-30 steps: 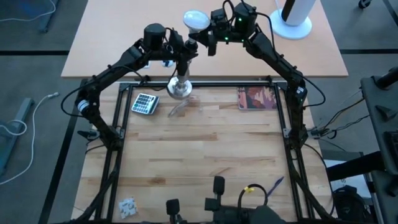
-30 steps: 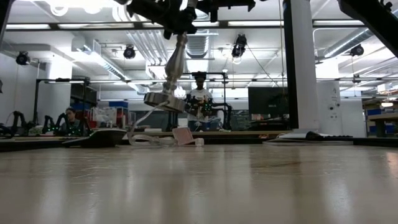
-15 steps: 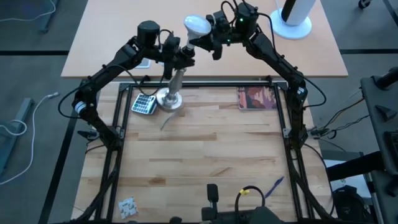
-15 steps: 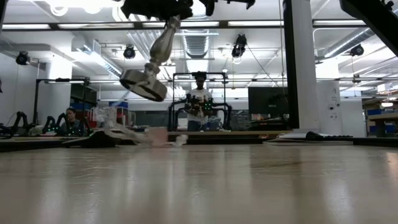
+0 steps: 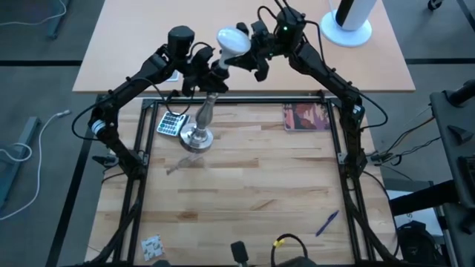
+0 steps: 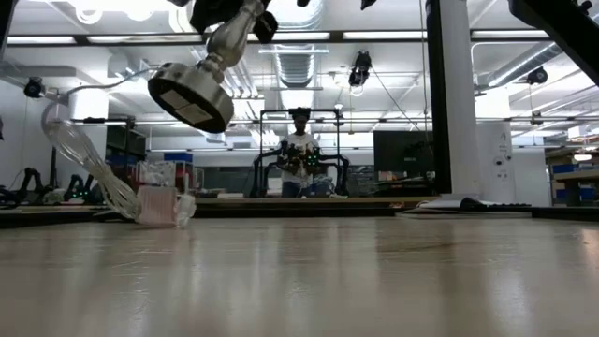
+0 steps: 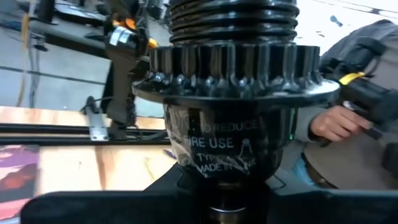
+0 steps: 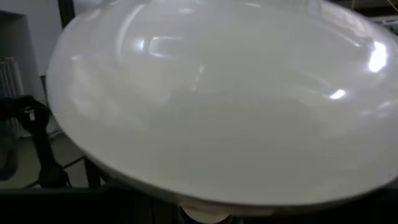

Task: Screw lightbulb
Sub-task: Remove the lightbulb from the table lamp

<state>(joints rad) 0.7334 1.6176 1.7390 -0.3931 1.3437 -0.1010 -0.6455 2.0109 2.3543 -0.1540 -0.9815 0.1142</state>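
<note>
- Here, a clear cord (image 6: 89,164) trails down to the tabletop (image 5: 245,193).
- Above it, the silver stand (image 5: 202,126) hangs tilted, its black socket (image 7: 233,74) pinched by the left gripper (image 5: 199,74).
- Beyond, the right gripper (image 5: 249,53) has its fingers clamped on the lightbulb (image 5: 231,41), just beside the socket.

Black ribbed socket (image 7: 233,81), close up

The silver stand (image 5: 199,126) has swung, its round base now over the table beside the calculator (image 5: 172,123); its clear cord (image 6: 89,167) trails lower, nearer the left edge
</note>
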